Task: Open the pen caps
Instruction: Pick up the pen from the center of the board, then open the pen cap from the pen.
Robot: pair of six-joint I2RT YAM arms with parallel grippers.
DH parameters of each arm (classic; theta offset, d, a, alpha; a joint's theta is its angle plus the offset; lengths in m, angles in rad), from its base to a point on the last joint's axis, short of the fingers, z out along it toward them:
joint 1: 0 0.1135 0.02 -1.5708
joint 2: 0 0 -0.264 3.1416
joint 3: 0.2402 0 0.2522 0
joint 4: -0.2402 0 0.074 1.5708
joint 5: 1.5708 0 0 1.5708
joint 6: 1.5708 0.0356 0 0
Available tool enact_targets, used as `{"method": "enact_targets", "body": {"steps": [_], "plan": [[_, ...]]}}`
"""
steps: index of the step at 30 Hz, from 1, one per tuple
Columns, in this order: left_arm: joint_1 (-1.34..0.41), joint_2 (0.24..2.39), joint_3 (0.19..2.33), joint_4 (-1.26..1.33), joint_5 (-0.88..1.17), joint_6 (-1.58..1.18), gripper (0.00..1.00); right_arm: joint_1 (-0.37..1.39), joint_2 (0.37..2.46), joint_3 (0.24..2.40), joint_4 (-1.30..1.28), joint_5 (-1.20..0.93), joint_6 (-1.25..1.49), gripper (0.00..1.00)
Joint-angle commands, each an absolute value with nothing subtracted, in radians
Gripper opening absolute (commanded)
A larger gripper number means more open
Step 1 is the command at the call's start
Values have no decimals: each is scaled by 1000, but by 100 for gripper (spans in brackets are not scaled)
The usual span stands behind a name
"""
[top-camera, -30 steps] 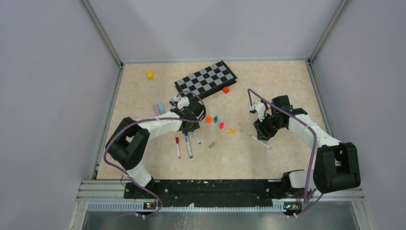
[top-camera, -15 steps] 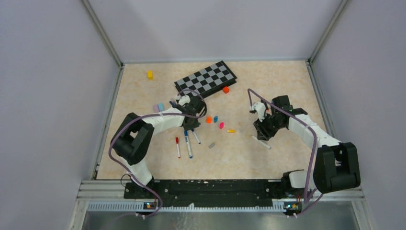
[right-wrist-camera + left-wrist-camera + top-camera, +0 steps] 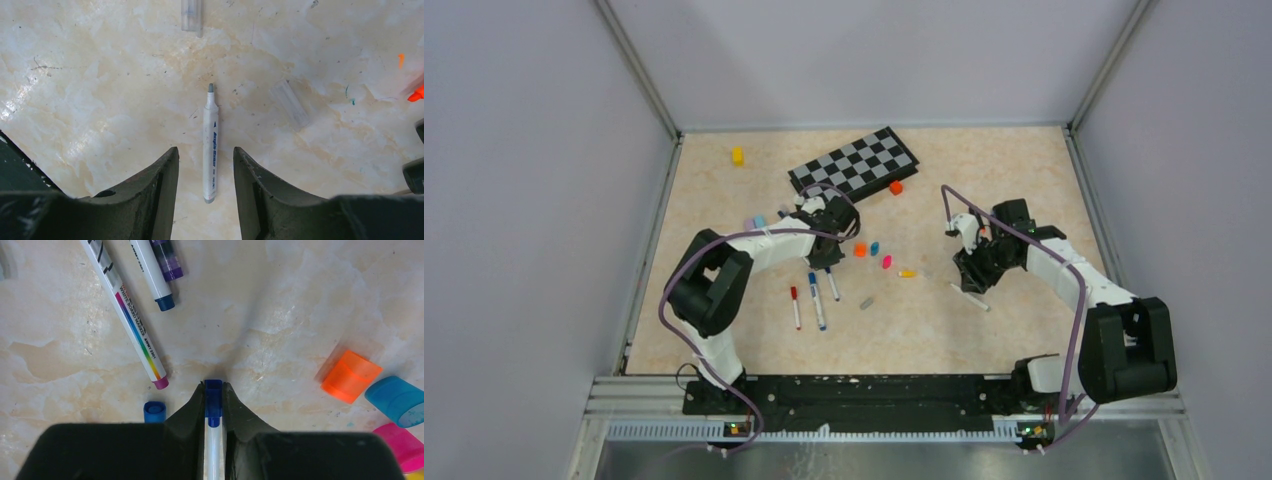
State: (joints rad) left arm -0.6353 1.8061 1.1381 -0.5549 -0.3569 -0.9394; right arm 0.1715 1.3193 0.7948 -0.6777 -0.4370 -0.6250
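Left gripper [image 3: 214, 388] has just nipped shut on a blue-capped pen [image 3: 213, 407], bottom centre; overhead hides that. Right gripper [image 3: 205, 151] gapes open astride a grey-tipped pen [image 3: 210, 137].

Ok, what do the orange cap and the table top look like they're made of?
Orange cap: likely translucent plastic, smooth and slightly glossy; light glows through it and a moulded ridge shows. Table top: a marble-patterned surface, cream with tan veins, semi-matte with soft sheen; real stone or printed laminate, cannot tell.
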Motion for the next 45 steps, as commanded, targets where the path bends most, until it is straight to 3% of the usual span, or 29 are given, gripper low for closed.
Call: {"method": "enact_targets", "body": {"steps": [1,12,18,22,27,30,37,45], "plan": [[-629,1754,1132,-552,-347,-905,8,164,1295,832,-668,-466,-623,43],[-630,1490,1011,-260,-156,-744,0,165,1201,906,-631,-726,-642,43],[-629,1320,771,234,168,-703,0,168,1205,909,-485,-1123,-618,46],[-632,1285,643,622,299,-773,0,175,1233,802,-105,-1273,-239,49],[-663,1343,607,875,315,-826,0,176,1233,630,366,-1226,294,58],[-689,1393,624,937,306,-831,0,186,1242,571,557,-1226,473,63],[-743,1451,652,999,248,-822,0,238,1267,560,608,-1137,627,64],[-784,1484,656,1057,215,-832,0,295,1287,553,594,-1074,595,59]]}}
